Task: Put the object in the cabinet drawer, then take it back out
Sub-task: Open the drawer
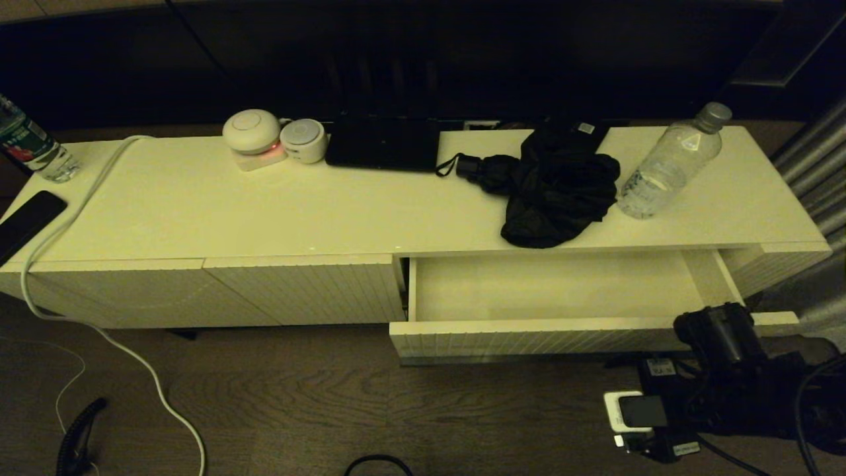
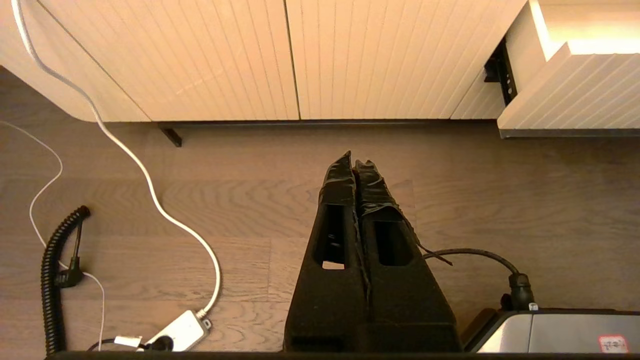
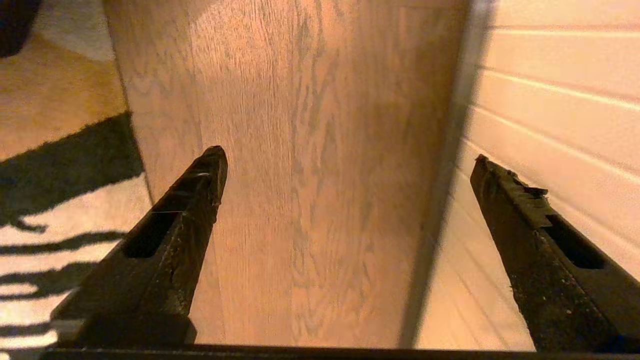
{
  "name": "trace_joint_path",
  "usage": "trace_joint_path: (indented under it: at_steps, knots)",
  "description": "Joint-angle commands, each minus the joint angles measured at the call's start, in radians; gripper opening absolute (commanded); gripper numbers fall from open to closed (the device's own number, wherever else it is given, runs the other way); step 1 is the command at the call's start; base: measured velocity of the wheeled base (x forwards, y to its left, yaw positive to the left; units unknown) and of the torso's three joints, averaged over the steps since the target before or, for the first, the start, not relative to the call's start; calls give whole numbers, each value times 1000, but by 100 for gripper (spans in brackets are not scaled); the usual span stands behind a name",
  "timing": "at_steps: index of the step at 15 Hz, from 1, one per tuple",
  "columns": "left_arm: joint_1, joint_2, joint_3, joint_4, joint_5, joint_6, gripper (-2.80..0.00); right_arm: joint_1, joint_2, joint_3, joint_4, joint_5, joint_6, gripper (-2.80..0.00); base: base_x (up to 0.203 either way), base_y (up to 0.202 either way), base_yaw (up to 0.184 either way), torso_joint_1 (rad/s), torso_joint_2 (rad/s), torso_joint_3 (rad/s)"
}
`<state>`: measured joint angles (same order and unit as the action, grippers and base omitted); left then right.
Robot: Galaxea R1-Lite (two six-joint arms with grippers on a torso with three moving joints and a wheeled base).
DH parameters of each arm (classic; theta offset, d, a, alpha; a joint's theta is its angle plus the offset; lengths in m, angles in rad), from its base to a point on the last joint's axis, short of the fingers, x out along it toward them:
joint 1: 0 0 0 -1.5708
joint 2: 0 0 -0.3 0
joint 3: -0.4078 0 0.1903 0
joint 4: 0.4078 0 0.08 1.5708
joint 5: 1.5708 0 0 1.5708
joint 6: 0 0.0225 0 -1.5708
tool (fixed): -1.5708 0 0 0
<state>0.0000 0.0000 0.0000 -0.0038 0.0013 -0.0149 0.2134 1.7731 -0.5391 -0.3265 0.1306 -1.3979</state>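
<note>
The cabinet drawer [image 1: 548, 287] stands pulled out at the right of the low cream cabinet, its smooth inside bare. On the cabinet top above it lie a black crumpled bundle with a strap [image 1: 555, 188] and a clear water bottle [image 1: 667, 165]; which of them is the object I cannot tell. My right gripper [image 3: 347, 155] is open with nothing between its fingers. It points down at the wood floor just in front of the drawer's ribbed front [image 3: 550, 90], and its arm [image 1: 720, 344] sits at that front's right end. My left gripper [image 2: 355, 160] hangs shut and empty over the floor, left of the drawer [image 2: 575, 95].
A white cable [image 1: 79, 198] runs from the cabinet top down to a power strip [image 2: 182, 330] on the floor. Two white round devices [image 1: 274, 135], a black flat box [image 1: 383, 142], a phone [image 1: 30, 218] and a second bottle [image 1: 33, 149] sit on top. A patterned rug [image 3: 60, 165] lies beside the floor boards.
</note>
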Motion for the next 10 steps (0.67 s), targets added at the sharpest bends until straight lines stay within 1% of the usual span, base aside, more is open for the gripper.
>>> trace_joint_path:
  at_steps: [1,2,3,5,6,7,9,10]
  knots:
    - [0,-1,1,-1,0,0,-280,5,-213,19,97,0,0,-280,0,0,0,0,0,0]
    - [0,-2,1,-1,0,0,-280,6,-283,13,162,-1,23,-280,0,0,0,0,0,0]
    - [0,-2,2,-1,0,0,-280,7,-355,-9,250,-2,73,-280,0,0,0,0,0,0]
    - [0,-1,1,-1,0,0,-280,16,-431,-129,502,-4,220,-280,0,0,0,0,0,0]
    - [0,-2,1,-1,0,0,-280,31,-451,-204,630,-5,326,-280,0,0,0,0,0,0]
    - [0,-1,0,-1,0,0,-280,55,-461,-282,731,-4,458,-280,0,0,0,0,0,0]
    - [0,-2,1,-1,0,0,-280,97,-451,-399,840,-2,690,-280,0,0,0,0,0,0]
    - [0,-1,1,-1,0,0,-280,127,-426,-438,863,-1,801,-280,0,0,0,0,0,0]
